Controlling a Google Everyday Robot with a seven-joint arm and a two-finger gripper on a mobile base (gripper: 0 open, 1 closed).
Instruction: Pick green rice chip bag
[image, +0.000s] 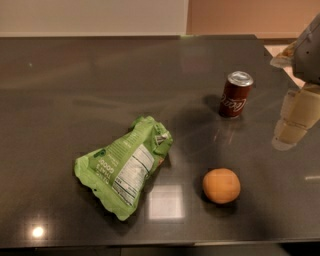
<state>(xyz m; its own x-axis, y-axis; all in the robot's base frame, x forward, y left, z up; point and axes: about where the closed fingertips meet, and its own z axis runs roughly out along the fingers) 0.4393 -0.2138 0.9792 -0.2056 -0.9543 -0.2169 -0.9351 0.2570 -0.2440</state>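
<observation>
The green rice chip bag lies flat on the dark, glossy tabletop, in the near-left part of the scene. It is crinkled and light green. Its white nutrition panel and white lettering face up. Its long axis runs from the near left to the far right, with the wider end at the near left and a narrower, crimped end pointing to the far right. Nothing touches the bag.

To the right of the bag, a little nearer than its middle, sits an orange, apart from the bag with bare tabletop between them. A pale square reflection of light shows on the surface in that gap, and a small bright spot shows at the near-left corner.

Farther back and to the right, a dark red soda can stands upright with its silver top showing. It is well apart from both the bag and the orange.

The tool is at the right edge of the scene. It is a cream-coloured, blurred shape under a grey part of the arm. It lies to the right of the can and farther back than the orange, well apart from the bag. It holds nothing that can be seen, and it is wide open
</observation>
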